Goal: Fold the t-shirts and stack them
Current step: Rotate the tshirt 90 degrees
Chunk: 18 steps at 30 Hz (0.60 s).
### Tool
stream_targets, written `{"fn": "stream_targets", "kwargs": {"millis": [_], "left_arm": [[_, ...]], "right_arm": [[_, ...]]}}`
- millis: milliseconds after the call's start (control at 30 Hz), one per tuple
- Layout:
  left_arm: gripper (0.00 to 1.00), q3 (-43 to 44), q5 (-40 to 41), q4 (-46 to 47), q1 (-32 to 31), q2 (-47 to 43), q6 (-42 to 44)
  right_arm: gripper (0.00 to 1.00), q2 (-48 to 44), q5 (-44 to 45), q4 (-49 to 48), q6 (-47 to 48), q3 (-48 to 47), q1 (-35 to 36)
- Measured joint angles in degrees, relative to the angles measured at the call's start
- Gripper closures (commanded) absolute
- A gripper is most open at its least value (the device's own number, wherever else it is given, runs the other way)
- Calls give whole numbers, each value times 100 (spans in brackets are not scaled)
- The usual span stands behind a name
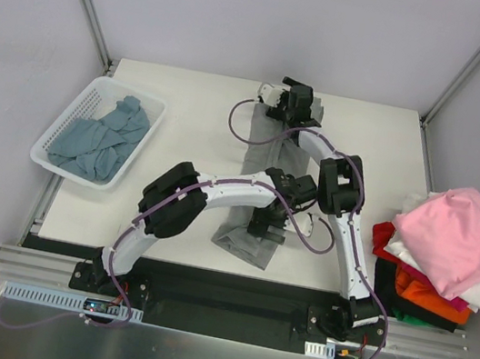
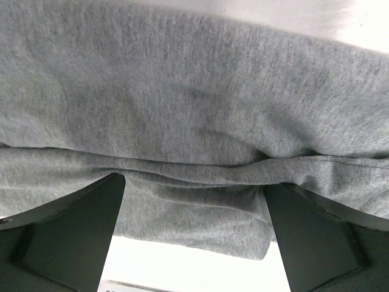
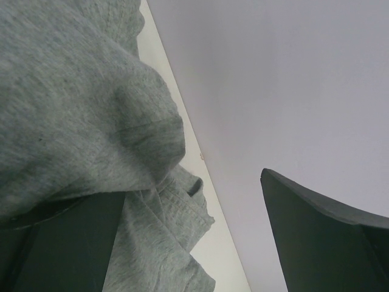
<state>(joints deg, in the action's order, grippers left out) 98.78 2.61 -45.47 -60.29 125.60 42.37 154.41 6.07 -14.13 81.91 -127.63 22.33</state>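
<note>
The left gripper point(image 2: 194, 243) was spread wide. Its fingers point(image 2: 67, 237), cut off at the lower corners of the frame, sat either side of a fold in the grey t-shirt point(image 2: 194, 109). The right gripper point(image 3: 194, 237) gaped too, with cloth draped over its lower-left finger point(image 3: 61, 249) and hiding part of it. From above, the left arm point(image 1: 210, 191) and right arm point(image 1: 347, 225) bent inward at frame centre, covering the shirt's middle.

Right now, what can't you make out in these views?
- Grey t-shirt: top view, both arms cover its middle; fold state unclear.
- Left hand: left wrist view, too close; only cloth shows, shirt's outline cut off.
- Right hand: right wrist view, cloth drapes over one finger; contact unclear.
- Pile under pink t-shirt: top view, lower shirts mostly hidden.
- Basket: shirt count unclear, crumpled.
</note>
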Motion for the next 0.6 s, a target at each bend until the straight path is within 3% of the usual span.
{"fn": "stream_targets", "kwargs": {"millis": [600], "left_arm": [[1, -24, 103, 26, -116, 0, -238]], "right_arm": [[4, 203, -76, -22, 17, -291, -35]]}}
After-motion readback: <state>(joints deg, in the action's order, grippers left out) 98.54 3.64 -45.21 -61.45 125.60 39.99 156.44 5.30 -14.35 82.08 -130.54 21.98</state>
